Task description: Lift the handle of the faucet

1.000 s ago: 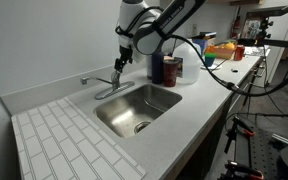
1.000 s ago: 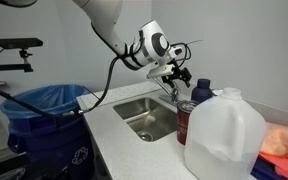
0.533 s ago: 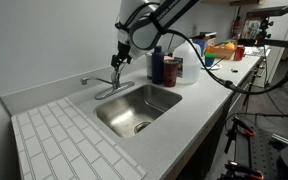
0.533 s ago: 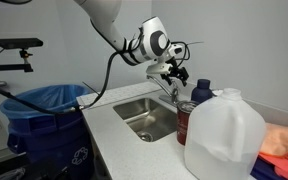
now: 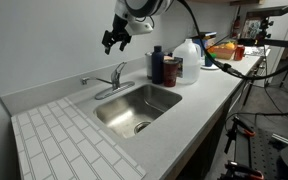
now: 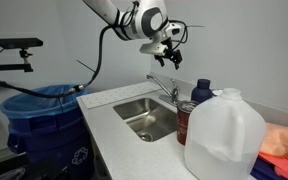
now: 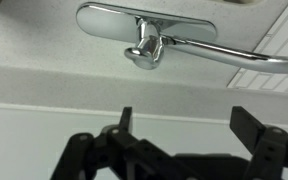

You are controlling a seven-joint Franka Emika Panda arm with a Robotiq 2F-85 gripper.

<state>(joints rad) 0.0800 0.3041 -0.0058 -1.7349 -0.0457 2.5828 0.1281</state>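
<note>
Chrome handle [image 5: 119,72] angled up, end effector [image 5: 110,44] open, risen well above faucet [image 5: 105,91]

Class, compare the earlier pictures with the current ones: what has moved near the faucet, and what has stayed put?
The claw has risen up and away from the handle of the faucet, where it was before. It now hangs open and empty above the handle. The faucet, the sink, the bottles and the jug are where they were.

Open air above faucet [image 5: 112,88]; bottles [image 5: 156,65] beside
</note>
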